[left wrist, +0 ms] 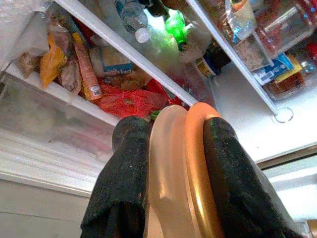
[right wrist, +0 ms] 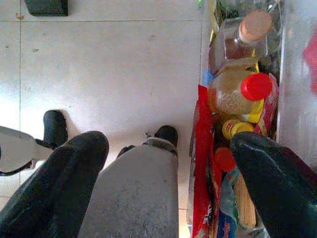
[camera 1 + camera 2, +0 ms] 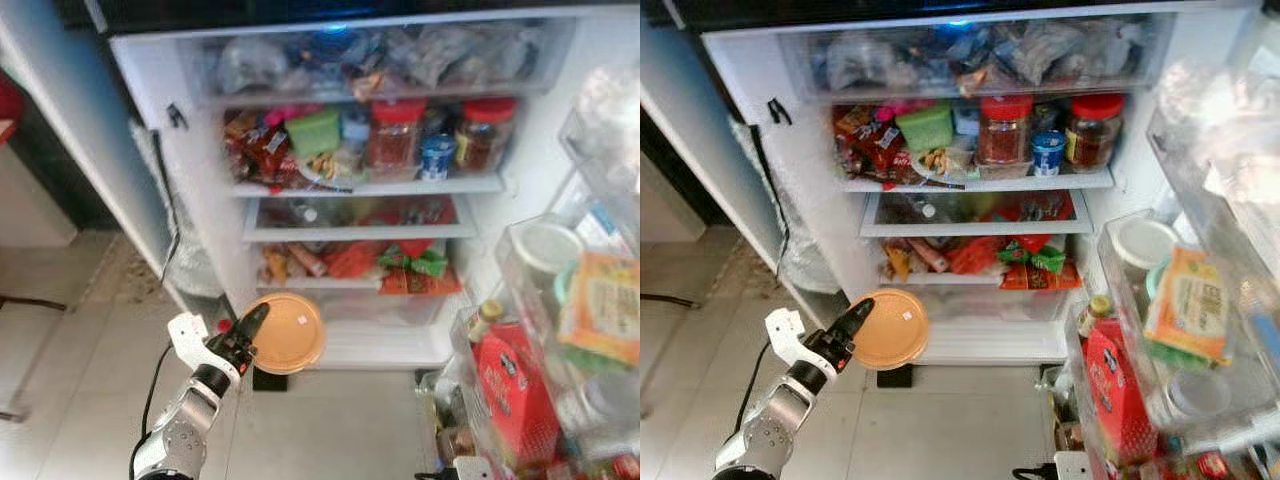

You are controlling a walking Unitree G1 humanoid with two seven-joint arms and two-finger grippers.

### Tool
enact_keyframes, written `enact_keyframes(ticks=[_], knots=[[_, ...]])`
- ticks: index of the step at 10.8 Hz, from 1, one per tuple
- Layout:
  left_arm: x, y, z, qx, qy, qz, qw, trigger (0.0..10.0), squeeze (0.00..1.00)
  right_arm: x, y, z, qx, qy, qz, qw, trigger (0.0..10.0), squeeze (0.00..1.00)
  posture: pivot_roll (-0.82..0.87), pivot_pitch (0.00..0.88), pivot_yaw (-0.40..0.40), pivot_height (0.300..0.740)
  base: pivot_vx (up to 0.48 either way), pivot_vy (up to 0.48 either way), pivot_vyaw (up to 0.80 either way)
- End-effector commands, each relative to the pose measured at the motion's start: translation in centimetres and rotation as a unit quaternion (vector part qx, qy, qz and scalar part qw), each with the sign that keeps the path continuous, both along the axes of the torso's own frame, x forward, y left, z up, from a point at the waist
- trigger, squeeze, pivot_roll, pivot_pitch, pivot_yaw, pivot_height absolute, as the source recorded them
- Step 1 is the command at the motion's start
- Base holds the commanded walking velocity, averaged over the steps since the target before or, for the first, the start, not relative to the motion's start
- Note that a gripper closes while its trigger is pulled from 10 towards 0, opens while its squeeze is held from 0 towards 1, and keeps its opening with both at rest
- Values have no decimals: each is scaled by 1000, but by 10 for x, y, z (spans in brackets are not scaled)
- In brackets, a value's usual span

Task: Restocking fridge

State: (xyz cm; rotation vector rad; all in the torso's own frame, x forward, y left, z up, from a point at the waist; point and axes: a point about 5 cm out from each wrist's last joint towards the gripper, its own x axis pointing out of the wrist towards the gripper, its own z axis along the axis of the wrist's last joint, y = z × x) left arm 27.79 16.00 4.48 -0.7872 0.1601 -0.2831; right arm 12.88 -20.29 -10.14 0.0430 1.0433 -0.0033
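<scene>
Left gripper (image 3: 247, 335) is clamped on the rim of the orange lid (image 3: 288, 333), disc edge-on between the fingers, fridge shelves (image 3: 350, 231) at 12 o'clock; right gripper (image 2: 163, 163) hangs wide open, empty.

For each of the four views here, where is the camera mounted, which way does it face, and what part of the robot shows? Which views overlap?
Left eye view: head camera, facing forward and down into the open fridge; left gripper holds an orange lid.
Right eye view: same scene, shifted sideways.
Left wrist view: looks along the fingers clamping the lid, up at the shelves.
Right wrist view: looks down between open fingers at floor and door-bin bottles.
Shared: lid, fridge shelves.
</scene>
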Motion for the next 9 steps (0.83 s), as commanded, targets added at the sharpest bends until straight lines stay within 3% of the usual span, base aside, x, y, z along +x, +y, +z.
enact_keyframes(ticks=[1,9], knots=[[0,2,1,0,-4,5,1000,10000,0,-3,2,-2,6,6,-5,1000,10000,0,40,72,53,740,262,0,0],[1,2,2,2,-4,-3,1000,10000,0,-2,4,-1,16,-4,-17,1000,10000,0,40,83,59,740,277,0,0]])
